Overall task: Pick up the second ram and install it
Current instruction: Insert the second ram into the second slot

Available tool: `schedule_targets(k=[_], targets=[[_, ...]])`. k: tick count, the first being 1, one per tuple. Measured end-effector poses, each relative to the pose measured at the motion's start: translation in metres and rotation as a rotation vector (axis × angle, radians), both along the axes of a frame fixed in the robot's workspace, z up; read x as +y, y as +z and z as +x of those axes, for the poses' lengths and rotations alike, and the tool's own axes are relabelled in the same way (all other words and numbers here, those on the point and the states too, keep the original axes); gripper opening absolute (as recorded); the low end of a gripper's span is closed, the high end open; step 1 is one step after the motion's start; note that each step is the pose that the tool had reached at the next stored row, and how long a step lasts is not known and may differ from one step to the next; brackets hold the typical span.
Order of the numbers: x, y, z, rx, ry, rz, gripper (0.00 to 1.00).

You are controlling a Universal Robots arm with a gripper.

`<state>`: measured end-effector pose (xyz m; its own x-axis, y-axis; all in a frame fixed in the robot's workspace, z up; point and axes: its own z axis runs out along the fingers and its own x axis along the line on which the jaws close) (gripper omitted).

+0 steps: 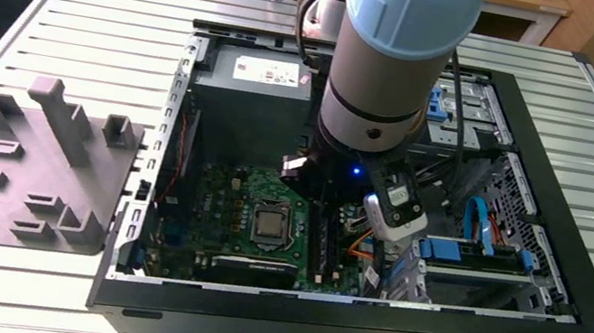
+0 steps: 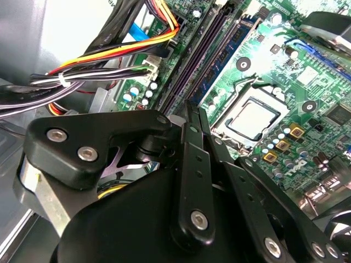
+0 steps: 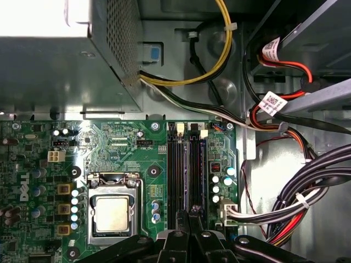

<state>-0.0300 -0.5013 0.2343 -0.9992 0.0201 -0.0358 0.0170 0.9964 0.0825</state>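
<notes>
Ok so going from the exterior view's left: one grey moulded holder (image 1: 29, 165) sits on the slatted surface (image 1: 117, 7), and I can't spot any stick in it. Next over is one open PC case (image 1: 367, 325) with one power supply (image 1: 248, 94), one green motherboard (image 1: 229, 200) and one CPU socket (image 1: 266, 223). Then there's the one arm (image 1: 398, 47), reaching down into the case just right of the socket.

In the first wrist view the gripper (image 3: 193, 211) hangs right over the memory slots. I count two dark slot lanes side by side. The jaws look pinched together, tips lined up with the lane farther from the socket. The second ram (image 3: 196, 181) seems to be standing edge-on in that lane, though honestly it's hard to tell stick from slot. I also can't tell if the tips touch it.

My take on doing this bit well: keep the stick square to the slot and push straight down and evenly. Stay off the cable bundle (image 3: 307, 186) near the slots, since a crooked push could jam one end.
</notes>
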Motion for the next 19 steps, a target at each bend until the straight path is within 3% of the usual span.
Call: schedule_targets(k=[19], targets=[[0.0016, -0.0023, -0.0012, -0.0005, 0.000, 0.0022, 0.11]])
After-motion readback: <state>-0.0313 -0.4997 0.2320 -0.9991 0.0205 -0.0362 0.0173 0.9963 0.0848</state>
